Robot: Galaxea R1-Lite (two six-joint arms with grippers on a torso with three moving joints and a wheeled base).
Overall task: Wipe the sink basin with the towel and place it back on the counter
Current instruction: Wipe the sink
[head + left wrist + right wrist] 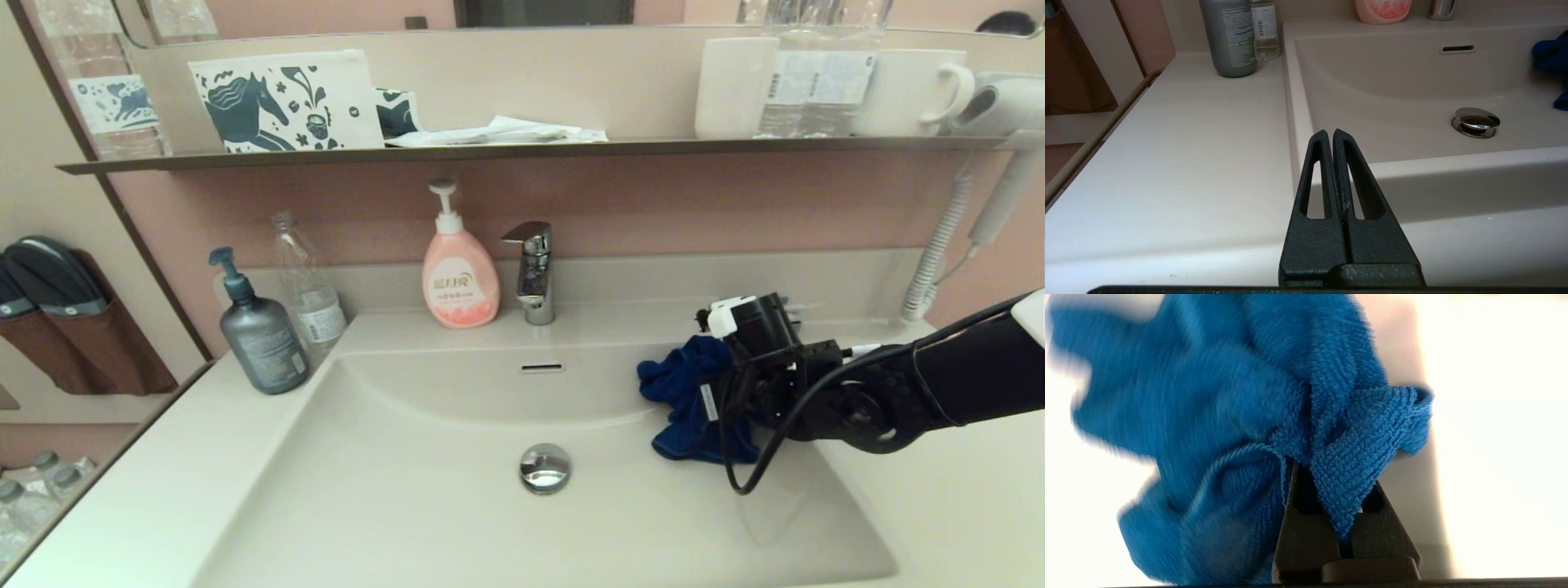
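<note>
The royal-blue towel (684, 400) hangs bunched against the right slope of the off-white sink basin (424, 498), right of the chrome drain plug (544, 467). My right gripper (717, 400) is shut on the towel (1331, 428), a fold pinched between its black fingers (1306, 535); its fingertips are buried in cloth. In the left wrist view the basin (1396, 106), drain plug (1475, 121) and a corner of the towel (1551, 53) show. My left gripper (1329, 131) is shut on nothing, parked over the counter (1180, 155) at the basin's near left corner, out of the head view.
A grey pump bottle (260, 331), a clear plastic bottle (309, 294) and a pink soap dispenser (459, 273) stand along the back left. The chrome faucet (533, 269) is behind the basin. A wall shelf (522, 151) carries cups and papers; a hair dryer cord (939, 253) hangs at right.
</note>
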